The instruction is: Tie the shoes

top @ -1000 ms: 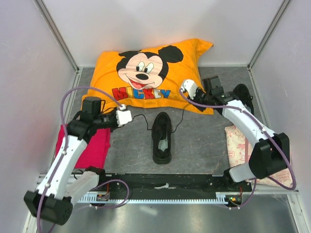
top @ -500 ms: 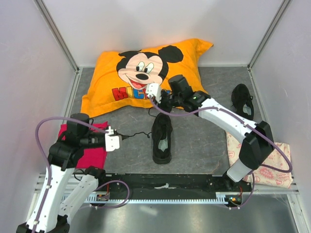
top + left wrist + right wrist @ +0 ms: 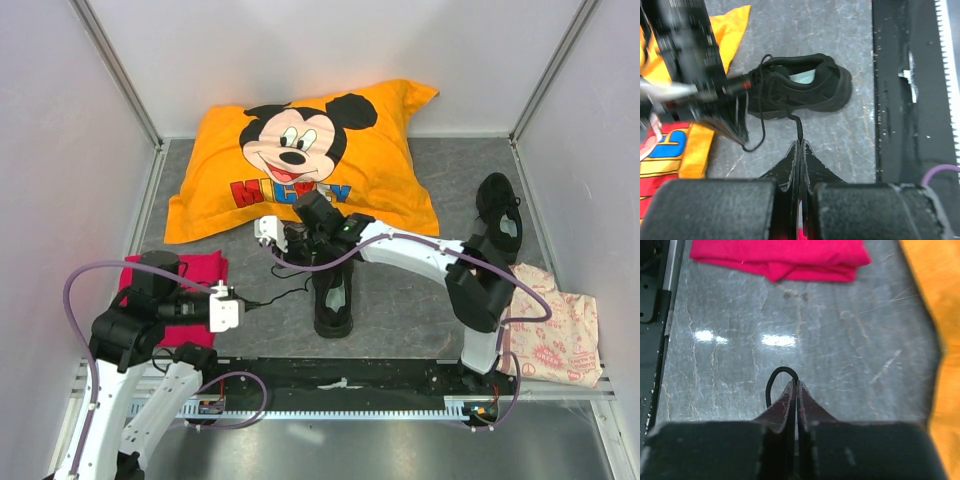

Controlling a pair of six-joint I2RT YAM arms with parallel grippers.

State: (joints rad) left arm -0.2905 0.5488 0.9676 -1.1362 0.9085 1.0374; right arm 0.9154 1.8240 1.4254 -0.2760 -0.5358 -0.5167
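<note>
Just beyond left fingers: shoe, lace pinched.

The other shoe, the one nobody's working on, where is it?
In the top view the other shoe lies far right, just right of the orange pillow and beyond the printed bag.

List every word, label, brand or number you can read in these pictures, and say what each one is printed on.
"MICKEY": coloured capitals on the orange pillow, under the cartoon mouse face.
Pink print on the pale bag: too small to read.
Letter fragments on the pillow in the left wrist view: too cropped to read.
Black shoes: no brand or label readable.
</note>
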